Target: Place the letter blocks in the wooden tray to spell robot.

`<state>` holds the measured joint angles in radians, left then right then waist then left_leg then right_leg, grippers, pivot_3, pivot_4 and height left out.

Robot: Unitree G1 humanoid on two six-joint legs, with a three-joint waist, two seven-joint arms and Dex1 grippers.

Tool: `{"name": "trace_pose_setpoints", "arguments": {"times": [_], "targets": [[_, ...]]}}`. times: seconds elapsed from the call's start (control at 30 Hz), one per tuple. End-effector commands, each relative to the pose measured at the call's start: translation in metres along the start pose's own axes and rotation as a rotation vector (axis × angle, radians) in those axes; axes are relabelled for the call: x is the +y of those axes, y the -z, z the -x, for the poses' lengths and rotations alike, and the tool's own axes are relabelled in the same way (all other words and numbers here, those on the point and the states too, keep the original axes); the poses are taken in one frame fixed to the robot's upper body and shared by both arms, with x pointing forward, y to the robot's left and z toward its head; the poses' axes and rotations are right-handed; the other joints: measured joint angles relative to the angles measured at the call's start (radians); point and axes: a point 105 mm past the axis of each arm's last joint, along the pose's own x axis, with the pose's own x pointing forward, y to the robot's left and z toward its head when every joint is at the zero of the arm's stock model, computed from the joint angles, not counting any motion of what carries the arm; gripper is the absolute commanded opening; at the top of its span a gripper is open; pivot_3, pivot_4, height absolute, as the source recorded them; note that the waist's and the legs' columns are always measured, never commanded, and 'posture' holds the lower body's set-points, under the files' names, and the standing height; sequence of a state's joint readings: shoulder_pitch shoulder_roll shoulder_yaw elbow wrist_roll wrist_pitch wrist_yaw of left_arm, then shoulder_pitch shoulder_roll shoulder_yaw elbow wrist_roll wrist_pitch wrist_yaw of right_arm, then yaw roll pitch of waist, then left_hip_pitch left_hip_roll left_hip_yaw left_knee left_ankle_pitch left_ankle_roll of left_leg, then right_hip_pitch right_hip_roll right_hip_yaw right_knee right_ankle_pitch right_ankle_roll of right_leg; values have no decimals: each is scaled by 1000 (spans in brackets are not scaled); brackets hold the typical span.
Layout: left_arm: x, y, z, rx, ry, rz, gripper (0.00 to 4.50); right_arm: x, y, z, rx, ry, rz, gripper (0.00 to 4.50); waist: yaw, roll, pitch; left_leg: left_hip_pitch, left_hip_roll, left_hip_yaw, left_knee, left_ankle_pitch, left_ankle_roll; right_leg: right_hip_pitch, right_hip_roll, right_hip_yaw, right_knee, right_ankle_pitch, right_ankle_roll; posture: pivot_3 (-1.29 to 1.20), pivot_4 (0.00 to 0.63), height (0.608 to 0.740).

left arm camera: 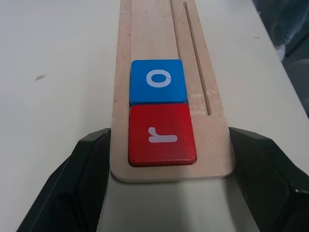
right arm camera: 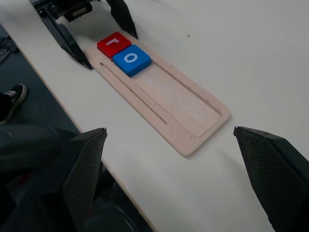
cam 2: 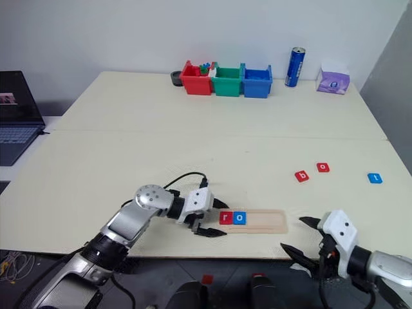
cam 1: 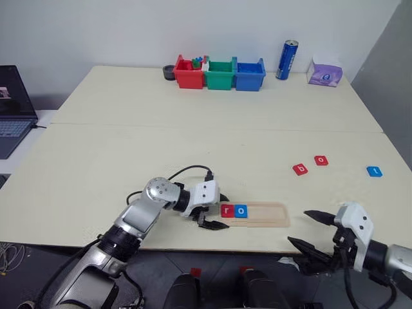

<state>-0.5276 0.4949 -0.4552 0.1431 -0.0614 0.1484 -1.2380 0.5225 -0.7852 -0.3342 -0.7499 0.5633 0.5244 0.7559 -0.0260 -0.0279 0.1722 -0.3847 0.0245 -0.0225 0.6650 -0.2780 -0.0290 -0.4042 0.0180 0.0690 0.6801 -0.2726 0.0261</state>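
On a pale tabletop [cam 1: 129, 148], the left pincer [cam 1: 207, 215] had its fingers apart, straddling the left end of the wooden tray [cam 1: 270, 214] near the front edge. A red "r" block [cam 1: 226, 210] and blue "o" block [cam 1: 240, 210] sat touching at that end. The rest of the groove lay bare. Farther right, red "b" [cam 1: 300, 169], red "o" [cam 1: 321, 160] and blue "t" [cam 1: 374, 171] lay loose with open room around them. The right pincer [cam 1: 311, 230] hung apart, empty, off the front edge. The "b" should probably come next, set flush against the "o".
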Motion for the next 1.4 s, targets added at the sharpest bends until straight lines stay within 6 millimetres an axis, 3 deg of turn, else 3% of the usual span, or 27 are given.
{"name": "trace_pose_setpoints", "arguments": {"times": [0.03, 0.27, 1.07, 1.13, 1.2, 1.4], "targets": [[5, -7, -7, -2, 22, -47, 3398, 8, -11, 3, -31, -7, 39, 4500, -2, 0, 0, 0, 0, 0, 0, 0, 0, 0, 0, 0, 0, 0, 0, 0, 150, 740], [10, -8, -13, -5, 21, -35, 3398, 17, -10, 3, -37, 1, 20, 4500, -3, 0, 0, 0, 1, 0, 0, 0, 0, 0, 2, 0, 0, 0, 0, 0, 150, 740], [18, -4, -8, 19, -63, -13, 3398, 8, -16, -6, -63, -9, 39, 4500, -3, 0, 0, 0, 1, 0, 0, 0, 0, 0, 1, 0, 0, 0, 0, 0, 150, 740], [20, -3, -8, 17, -63, -13, 4108, 8, -16, -7, -64, -10, 39, 4500, -3, 0, 0, 0, 1, 0, 0, 0, 0, 0, 1, 0, 0, 0, 0, 0, 150, 740], [22, -4, -7, 7, -60, -12, 4439, 9, -16, -7, -64, -12, 39, 4500, -3, 0, 0, 0, 1, 0, 0, 0, 0, 0, 1, 0, 0, 0, 0, 0, 150, 740], [26, -8, -1, -15, -55, -44, 4439, 9, -18, -6, -69, -20, 33, 4500, -4, 0, 0, 1, 1, 0, 0, 0, 0, 0, 1, 0, 0, 0, 0, 0, 150, 740]]}}
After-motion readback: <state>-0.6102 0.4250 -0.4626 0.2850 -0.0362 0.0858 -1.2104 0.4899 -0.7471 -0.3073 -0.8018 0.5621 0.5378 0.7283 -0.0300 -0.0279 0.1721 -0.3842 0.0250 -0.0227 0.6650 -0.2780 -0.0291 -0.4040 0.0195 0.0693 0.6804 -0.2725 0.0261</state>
